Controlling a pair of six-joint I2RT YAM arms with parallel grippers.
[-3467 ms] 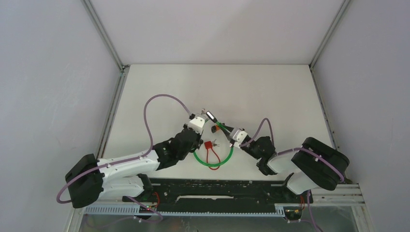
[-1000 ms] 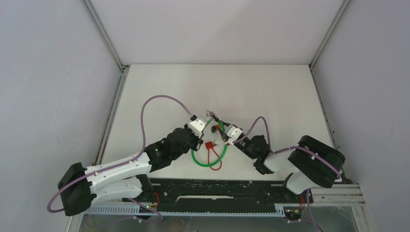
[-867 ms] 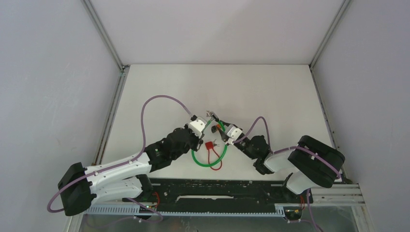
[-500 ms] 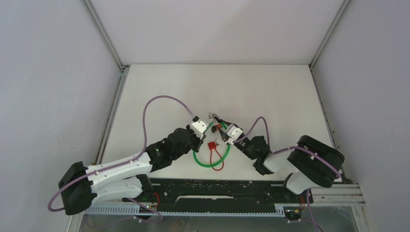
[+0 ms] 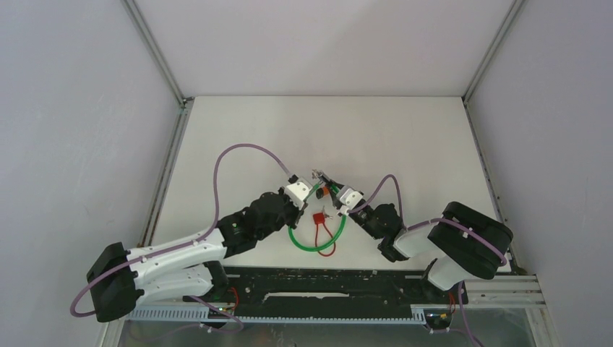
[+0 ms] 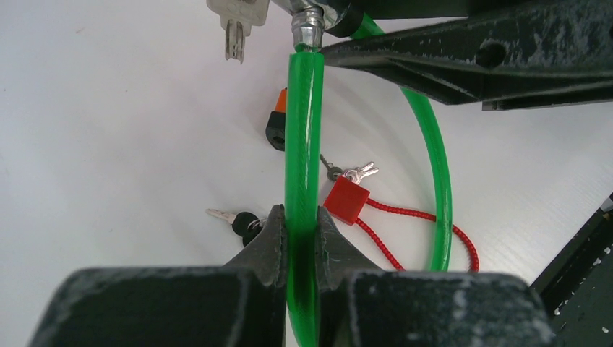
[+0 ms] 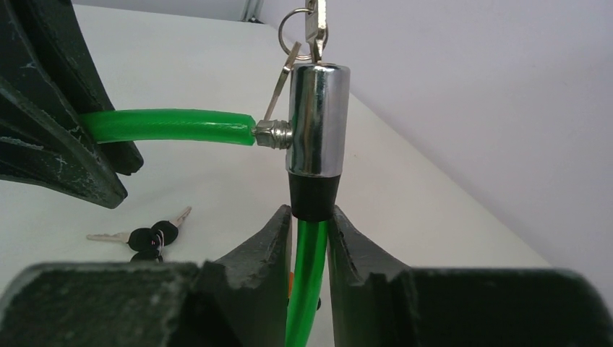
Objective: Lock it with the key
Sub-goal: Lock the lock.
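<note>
While both arms meet mid-frame in the top view, the left gripper (image 6: pixel 300 235) pinches the green plastic-coated cable (image 6: pixel 302 130) tight, and the right gripper (image 7: pixel 309 228) squeezes the same cable just under the shiny chrome lock cylinder (image 7: pixel 318 119). Those silver keys on a ring (image 7: pixel 316 20) sit at the cylinder's top; a small red padlock (image 6: pixel 345 201) lies on the white table (image 6: pixel 108 130).

The left fingers (image 6: pixel 262 242) pinch the green cable (image 6: pixel 302 137), a red padlock (image 6: pixel 345 201) beside it on the table (image 6: pixel 108 130).
</note>
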